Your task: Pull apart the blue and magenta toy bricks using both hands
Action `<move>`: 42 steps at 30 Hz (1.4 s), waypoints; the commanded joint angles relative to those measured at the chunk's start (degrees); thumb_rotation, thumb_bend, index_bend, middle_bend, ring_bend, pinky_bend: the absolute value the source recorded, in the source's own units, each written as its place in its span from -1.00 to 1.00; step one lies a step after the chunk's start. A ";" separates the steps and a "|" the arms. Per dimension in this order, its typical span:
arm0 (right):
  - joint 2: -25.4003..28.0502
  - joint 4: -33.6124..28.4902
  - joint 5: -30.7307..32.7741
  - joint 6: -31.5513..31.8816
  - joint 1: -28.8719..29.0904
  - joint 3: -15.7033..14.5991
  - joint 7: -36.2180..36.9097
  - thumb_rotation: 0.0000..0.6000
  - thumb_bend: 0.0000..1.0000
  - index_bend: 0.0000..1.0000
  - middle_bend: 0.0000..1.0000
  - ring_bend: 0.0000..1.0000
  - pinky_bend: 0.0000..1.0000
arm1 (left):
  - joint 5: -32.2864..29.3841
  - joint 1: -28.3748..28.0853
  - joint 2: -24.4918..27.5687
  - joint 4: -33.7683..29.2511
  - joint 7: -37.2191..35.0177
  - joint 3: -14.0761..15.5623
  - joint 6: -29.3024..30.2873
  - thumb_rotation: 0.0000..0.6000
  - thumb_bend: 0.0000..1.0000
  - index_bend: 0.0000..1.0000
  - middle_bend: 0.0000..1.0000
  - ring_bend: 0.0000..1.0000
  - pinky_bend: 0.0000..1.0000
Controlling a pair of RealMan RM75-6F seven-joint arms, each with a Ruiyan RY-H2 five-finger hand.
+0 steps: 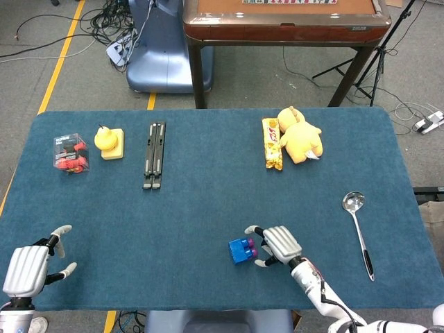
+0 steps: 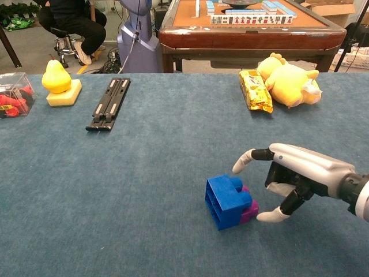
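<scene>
The joined bricks lie on the blue table cloth near the front edge: a blue brick (image 2: 226,199) (image 1: 239,250) with a magenta brick (image 2: 249,210) (image 1: 252,246) stuck to its right side. My right hand (image 2: 291,176) (image 1: 272,245) hovers just right of them, fingers spread around the magenta end, with a fingertip (image 2: 271,216) close beside the magenta brick; it holds nothing. My left hand (image 1: 31,263) hovers at the front left corner, far from the bricks, fingers apart and empty; the chest view does not show it.
At the back stand a yellow plush toy (image 1: 300,135), a snack packet (image 1: 272,143), a black folded stand (image 1: 154,154), a yellow pear on a sponge (image 1: 109,141) and a clear box of red items (image 1: 70,152). A spoon (image 1: 358,229) lies right of my right hand.
</scene>
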 commanded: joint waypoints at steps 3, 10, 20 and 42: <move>-1.01 1.10 0.51 -0.56 0.48 0.20 0.35 1.00 -1.00 -0.40 1.00 1.00 1.00 | -0.05 0.12 -0.02 0.08 -0.13 0.09 0.07 1.00 -0.73 -0.43 0.16 0.10 0.46; -2.24 2.39 0.91 -0.97 0.98 0.49 1.33 1.00 -1.00 -0.39 1.00 1.00 1.00 | -0.08 0.24 -0.09 0.21 -0.24 0.19 0.12 1.00 -0.73 -0.43 0.16 0.10 0.46; -3.14 3.37 1.47 -2.24 1.67 0.48 2.77 1.00 -1.00 -0.37 1.00 1.00 1.00 | -0.04 0.16 -0.26 0.19 -0.07 0.18 -0.01 1.00 -0.73 -0.43 0.16 0.10 0.46; -4.50 4.97 1.78 -2.98 2.61 0.57 3.92 1.00 -0.99 -0.12 1.00 1.00 1.00 | -0.07 0.49 -0.59 0.56 -0.39 0.42 0.13 1.00 -0.73 -0.43 0.16 0.10 0.46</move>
